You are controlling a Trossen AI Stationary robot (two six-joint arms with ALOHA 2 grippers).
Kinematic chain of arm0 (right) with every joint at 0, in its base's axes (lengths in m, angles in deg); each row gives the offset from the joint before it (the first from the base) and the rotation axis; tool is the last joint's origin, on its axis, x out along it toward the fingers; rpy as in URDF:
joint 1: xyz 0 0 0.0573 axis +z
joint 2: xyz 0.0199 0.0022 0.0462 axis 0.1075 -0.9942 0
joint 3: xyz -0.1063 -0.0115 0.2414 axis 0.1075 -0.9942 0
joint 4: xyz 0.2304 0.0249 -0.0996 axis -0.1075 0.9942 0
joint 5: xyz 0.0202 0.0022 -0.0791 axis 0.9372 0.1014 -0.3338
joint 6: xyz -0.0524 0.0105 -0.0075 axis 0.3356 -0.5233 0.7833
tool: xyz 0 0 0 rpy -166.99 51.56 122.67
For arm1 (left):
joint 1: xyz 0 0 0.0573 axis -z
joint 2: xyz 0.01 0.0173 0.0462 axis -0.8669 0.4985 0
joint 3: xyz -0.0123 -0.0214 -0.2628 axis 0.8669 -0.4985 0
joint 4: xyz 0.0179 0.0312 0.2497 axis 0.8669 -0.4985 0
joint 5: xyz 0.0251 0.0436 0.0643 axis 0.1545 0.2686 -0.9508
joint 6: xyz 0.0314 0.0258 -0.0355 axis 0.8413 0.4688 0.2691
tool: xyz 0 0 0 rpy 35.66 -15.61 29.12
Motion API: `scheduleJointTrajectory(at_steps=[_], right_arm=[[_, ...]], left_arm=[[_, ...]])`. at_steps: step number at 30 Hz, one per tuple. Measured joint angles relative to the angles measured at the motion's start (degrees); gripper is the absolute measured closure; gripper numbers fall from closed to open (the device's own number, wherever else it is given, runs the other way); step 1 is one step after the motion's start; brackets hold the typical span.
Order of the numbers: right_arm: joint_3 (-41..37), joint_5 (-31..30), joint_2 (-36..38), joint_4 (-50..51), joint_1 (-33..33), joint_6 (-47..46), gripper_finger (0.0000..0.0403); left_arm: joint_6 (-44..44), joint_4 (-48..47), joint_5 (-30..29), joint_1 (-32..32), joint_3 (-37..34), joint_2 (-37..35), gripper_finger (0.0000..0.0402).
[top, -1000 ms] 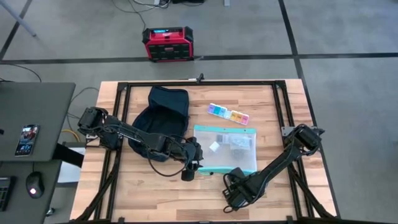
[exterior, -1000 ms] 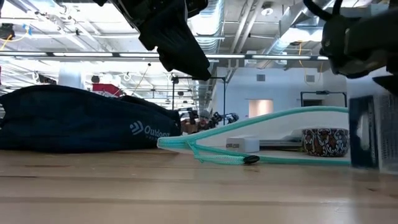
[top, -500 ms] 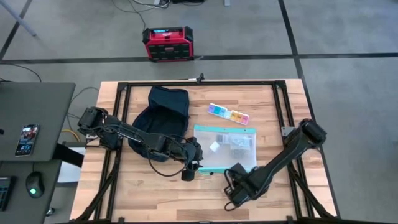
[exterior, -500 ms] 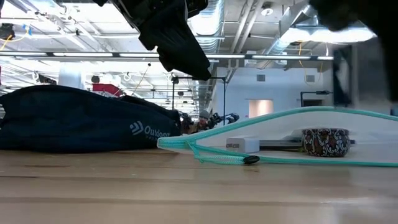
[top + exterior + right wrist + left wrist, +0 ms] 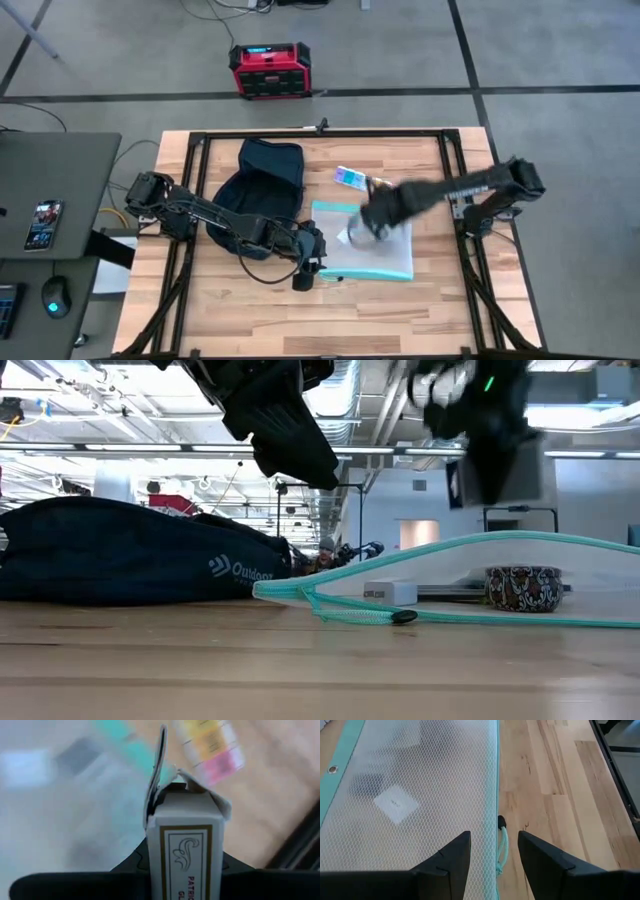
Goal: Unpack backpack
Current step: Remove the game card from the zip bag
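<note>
Carrying a small box (image 5: 186, 855) clamped in the right gripper (image 5: 372, 224) above the mesh pouch (image 5: 385, 262), likely to set it among unpacked items. Left gripper (image 5: 492, 851) parted over the pouch's zipper edge, holding nothing, near the backpack (image 5: 258, 185) at table's left-rear.

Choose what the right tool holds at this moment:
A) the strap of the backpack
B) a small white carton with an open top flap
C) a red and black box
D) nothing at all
B: the right wrist view shows the right tool shut on a small white carton, its top flap open, above the mesh pouch.
</note>
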Motion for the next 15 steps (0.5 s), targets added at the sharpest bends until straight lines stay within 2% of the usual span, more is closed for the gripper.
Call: scheduleJointTrajectory(at_steps=[4, 7, 11, 15], right_arm=[[-5.85, 0.07, 0.25, -8.46, -15.03, 12.26, 0.0344], [-9.32, 0.06, -1.01, -13.89, -23.71, 19.15, 0.0338], [-11.43, 0.24, -3.39, -17.97, -31.87, 24.3, 0.028], [-11.71, 0.58, -5.76, -18.18, -35.79, 26.96, 0.0214]], left_arm=[[-1.15, -0.31, 0.0, 0.0, 0.0, 0.0, 0.0252], [-2.15, -0.4, 0.0, 0.0, 0.0, 0.0, 0.0252], [-3.09, -0.45, -0.01, 0.0, 0.0, 0.0, 0.0252], [-4.07, -0.44, -0.02, 0.0, 0.0, 0.0, 0.0252]])
